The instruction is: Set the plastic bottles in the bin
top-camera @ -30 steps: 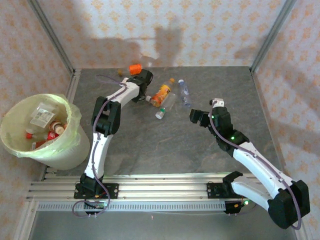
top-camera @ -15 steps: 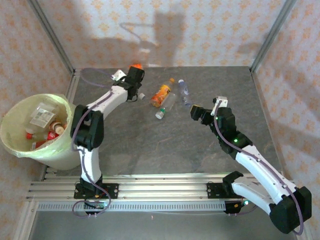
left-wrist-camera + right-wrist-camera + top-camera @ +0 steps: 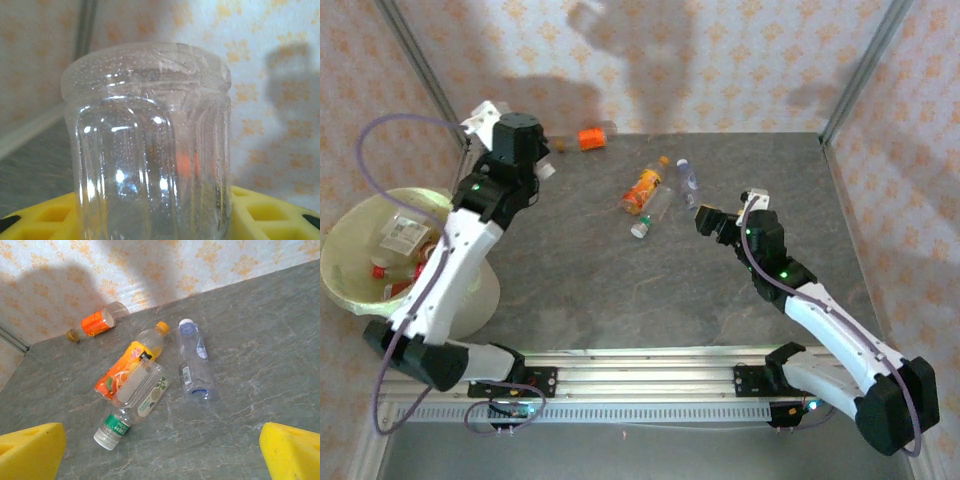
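My left gripper (image 3: 532, 160) is raised at the back left, near the bin (image 3: 348, 272), a white bucket with a pale yellow-green liner. It is shut on a clear plastic bottle (image 3: 150, 150), whose ribbed body stands between the yellow fingers (image 3: 272, 215). Three bottles lie mid-table: an orange juice bottle (image 3: 127, 367), a clear green-capped-label bottle (image 3: 137, 400) and a clear blue-capped bottle (image 3: 194, 360). An orange-labelled bottle (image 3: 100, 321) lies by the back wall. My right gripper (image 3: 160, 455) is open, hovering just near of the three.
Several bottles (image 3: 412, 258) lie inside the bin. Metal frame posts (image 3: 420, 70) rise at the back corners, and patterned walls close the table on three sides. A rail (image 3: 640, 375) runs along the near edge.
My left arm has swung from the back centre to the back left and risen, carrying the clear bottle toward the bin. The right arm has hardly moved.
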Available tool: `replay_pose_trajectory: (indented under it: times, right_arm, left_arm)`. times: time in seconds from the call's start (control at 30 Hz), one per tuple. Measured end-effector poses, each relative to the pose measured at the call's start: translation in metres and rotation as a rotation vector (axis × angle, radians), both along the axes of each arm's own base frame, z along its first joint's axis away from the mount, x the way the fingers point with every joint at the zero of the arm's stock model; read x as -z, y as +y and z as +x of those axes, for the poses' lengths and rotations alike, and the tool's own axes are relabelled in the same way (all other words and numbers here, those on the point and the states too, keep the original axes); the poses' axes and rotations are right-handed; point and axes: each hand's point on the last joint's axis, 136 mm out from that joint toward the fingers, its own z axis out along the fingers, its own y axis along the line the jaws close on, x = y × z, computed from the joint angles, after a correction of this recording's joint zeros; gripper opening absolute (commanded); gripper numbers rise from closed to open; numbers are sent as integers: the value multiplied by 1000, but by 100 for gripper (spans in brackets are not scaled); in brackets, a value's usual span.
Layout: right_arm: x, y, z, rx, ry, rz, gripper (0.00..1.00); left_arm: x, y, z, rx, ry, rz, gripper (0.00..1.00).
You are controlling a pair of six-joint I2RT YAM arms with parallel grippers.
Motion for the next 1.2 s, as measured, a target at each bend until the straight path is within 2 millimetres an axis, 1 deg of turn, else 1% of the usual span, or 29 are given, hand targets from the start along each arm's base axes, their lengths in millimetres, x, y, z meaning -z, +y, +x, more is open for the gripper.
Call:
replay_pose_trajectory:
  times: [0.03, 0.1, 0.17, 0.23, 0.27, 0.43, 0.53, 0.6, 0.73, 0.83, 0.97, 1.0, 1.03, 1.07, 1.1, 1.2]
  right_arm:
    - [2, 2, 1, -4, 7, 3, 100]
    - [6, 5, 3, -12, 22, 9, 100]
    - [8, 8, 4, -22, 31, 14, 100]
    - [9, 9, 5, -27, 37, 19, 100]
    - [9, 10, 5, -30, 37, 22, 100]
    - [4, 14, 7, -42, 29, 35, 99]
    - [2, 16, 8, -50, 23, 40, 100]
    - [2, 18, 9, -57, 26, 43, 100]
    - [3, 23, 13, -73, 36, 49, 100]
    - [-1, 27, 15, -87, 34, 57, 100]
    - [-11, 30, 17, -99, 18, 68, 100]
    - [-13, 31, 17, -102, 15, 71, 100]
    - [-14, 32, 17, -106, 13, 73, 100]
    - [-15, 32, 17, -109, 11, 75, 100]
    - [-15, 32, 17, -109, 12, 75, 100]
    - [-15, 33, 16, -112, 13, 77, 100]
  left_arm:
    - [-10, 9, -12, -27, -2, 31, 43]
    - [-24, 25, -32, -82, 2, 86, 43]
    - [-30, 42, -51, -146, 16, 129, 43]
    - [-34, 63, -72, -218, 36, 167, 43]
    - [-35, 73, -82, -253, 43, 178, 43]
    - [-31, 135, -149, -484, 90, 206, 43]
    - [-24, 163, -186, -609, 132, 211, 43]
    - [-19, 174, -202, -664, 172, 220, 43]
    - [-3, 195, -226, -759, 256, 211, 43]
    - [21, 211, -243, -820, 335, 165, 44]
    - [62, 228, -259, -858, 434, 48, 49]
    - [70, 230, -263, -863, 453, 18, 52]
    - [77, 232, -267, -870, 467, -8, 60]
    - [82, 233, -270, -875, 478, -28, 72]
    - [86, 233, -272, -878, 487, -45, 80]
    - [91, 231, -274, -875, 495, -73, 86]
